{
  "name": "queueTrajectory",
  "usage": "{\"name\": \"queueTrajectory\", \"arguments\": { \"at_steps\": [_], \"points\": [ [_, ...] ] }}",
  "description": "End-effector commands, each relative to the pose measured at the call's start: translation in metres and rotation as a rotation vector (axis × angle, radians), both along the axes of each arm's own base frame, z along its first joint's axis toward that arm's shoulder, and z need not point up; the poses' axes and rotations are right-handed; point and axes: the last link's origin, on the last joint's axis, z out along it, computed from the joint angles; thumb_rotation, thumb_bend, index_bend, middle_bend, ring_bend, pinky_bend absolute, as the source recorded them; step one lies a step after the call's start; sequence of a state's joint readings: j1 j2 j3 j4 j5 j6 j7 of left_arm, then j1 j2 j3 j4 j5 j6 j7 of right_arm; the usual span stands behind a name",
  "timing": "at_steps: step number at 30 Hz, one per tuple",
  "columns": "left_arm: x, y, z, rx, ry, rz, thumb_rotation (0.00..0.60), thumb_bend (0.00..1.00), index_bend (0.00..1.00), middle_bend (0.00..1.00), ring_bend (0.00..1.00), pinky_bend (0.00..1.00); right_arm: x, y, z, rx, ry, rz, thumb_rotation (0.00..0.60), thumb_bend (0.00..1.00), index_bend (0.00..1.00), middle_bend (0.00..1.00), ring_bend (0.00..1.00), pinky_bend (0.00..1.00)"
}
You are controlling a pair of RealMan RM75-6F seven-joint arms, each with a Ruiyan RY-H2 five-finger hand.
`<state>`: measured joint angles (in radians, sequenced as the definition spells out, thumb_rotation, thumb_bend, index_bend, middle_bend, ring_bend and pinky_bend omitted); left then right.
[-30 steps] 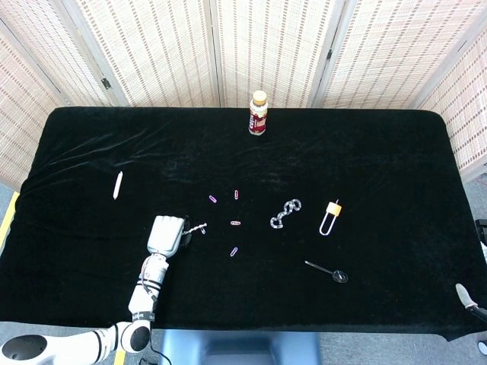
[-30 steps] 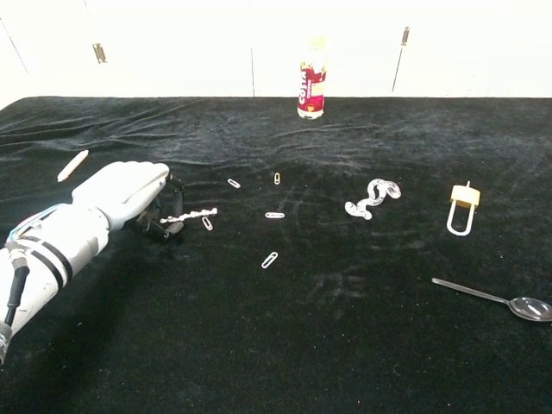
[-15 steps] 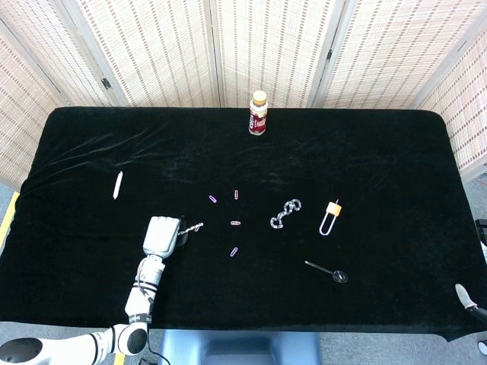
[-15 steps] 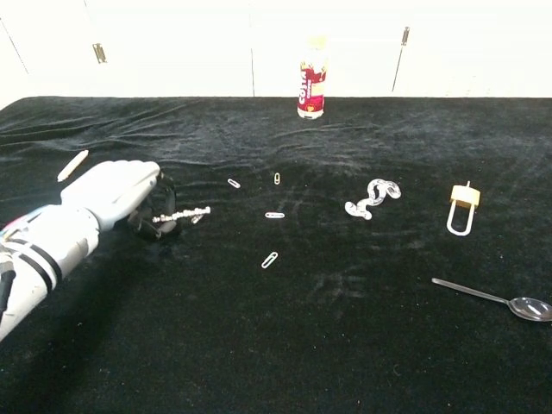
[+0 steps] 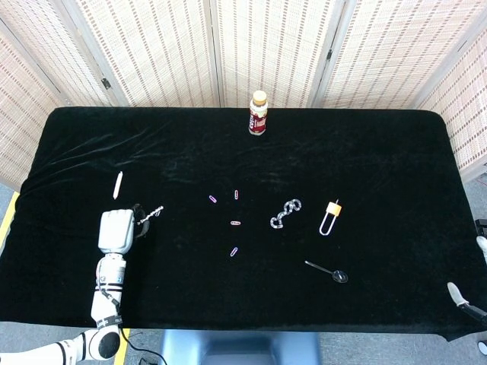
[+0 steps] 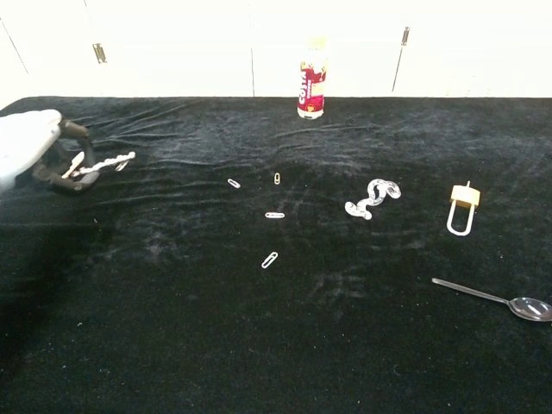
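One hand in play: the left hand point(image 5: 116, 230), fingers point(image 6: 65, 177) curled tight, pinches a small silvery chain point(image 5: 151, 212) above the black surface point(image 5: 380, 167), near a white stick point(image 5: 117, 185).

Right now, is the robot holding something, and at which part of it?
Yes. The left hand pinches a small silvery chain by one end; the rest sticks out sideways.

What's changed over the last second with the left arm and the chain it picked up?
The left robot hand has carried the small silver chain leftward across the black cloth, away from the paper clips, and now holds it near the white stick. The grip is unchanged. The bottle, twisted chain, padlock and spoon stayed put.
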<state>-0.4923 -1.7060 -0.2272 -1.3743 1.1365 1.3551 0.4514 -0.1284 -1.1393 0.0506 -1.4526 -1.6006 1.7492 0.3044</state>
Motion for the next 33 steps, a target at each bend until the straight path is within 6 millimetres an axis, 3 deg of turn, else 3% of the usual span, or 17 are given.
{"name": "queueTrajectory", "arguments": {
  "at_steps": [1,9,11,13,16,26,29,30,32,33],
  "points": [
    [-0.003,-0.003,-0.002,-0.009,-0.002,0.003,0.6,0.62,0.78,1.0,1.0,1.0,0.003,-0.003,-0.004,0.017,0.008,0.008,0.6,0.29,0.0,0.0,0.0,0.0],
    [0.001,-0.007,0.0,-0.003,-0.024,-0.024,0.6,0.6,0.76,1.0,1.0,1.0,0.005,-0.004,-0.005,0.024,0.013,0.009,0.6,0.29,0.0,0.0,0.0,0.0],
    [0.0,-0.009,0.0,-0.025,-0.026,-0.031,0.6,0.51,0.63,0.98,1.0,1.0,0.005,-0.003,-0.005,0.025,0.013,0.01,0.6,0.29,0.0,0.0,0.0,0.0],
    [-0.003,-0.01,0.001,-0.056,-0.015,-0.023,0.6,0.34,0.32,0.92,1.0,1.0,0.005,-0.003,-0.005,0.025,0.013,0.01,0.6,0.29,0.0,0.0,0.0,0.0],
    [-0.003,-0.011,0.004,-0.083,-0.03,-0.022,0.6,0.21,0.02,0.83,1.0,1.0,0.004,-0.003,-0.005,0.023,0.013,0.009,0.6,0.29,0.0,0.0,0.0,0.0],
    [0.002,-0.021,0.024,-0.083,-0.068,-0.09,0.6,0.15,0.0,0.66,0.97,1.0,0.005,-0.005,-0.007,0.028,0.022,0.001,0.6,0.29,0.0,0.0,0.0,0.0],
    [0.003,-0.028,0.037,-0.064,-0.058,-0.128,0.6,0.15,0.0,0.52,0.95,1.0,0.004,-0.005,-0.006,0.023,0.024,-0.007,0.6,0.29,0.0,0.0,0.0,0.0],
    [0.001,-0.037,0.047,-0.056,-0.053,-0.159,0.6,0.15,0.0,0.44,0.91,1.0,0.004,-0.005,-0.007,0.02,0.028,-0.013,0.6,0.29,0.0,0.0,0.0,0.0],
    [-0.006,-0.056,0.063,-0.09,-0.064,-0.204,0.6,0.15,0.0,0.26,0.71,0.86,0.005,-0.003,-0.008,0.02,0.036,-0.02,0.6,0.29,0.0,0.0,0.0,0.0],
    [-0.011,-0.065,0.07,-0.119,-0.063,-0.221,0.6,0.15,0.0,0.14,0.48,0.64,0.005,-0.003,-0.008,0.021,0.039,-0.02,0.6,0.29,0.0,0.0,0.0,0.0]
  ]
}}
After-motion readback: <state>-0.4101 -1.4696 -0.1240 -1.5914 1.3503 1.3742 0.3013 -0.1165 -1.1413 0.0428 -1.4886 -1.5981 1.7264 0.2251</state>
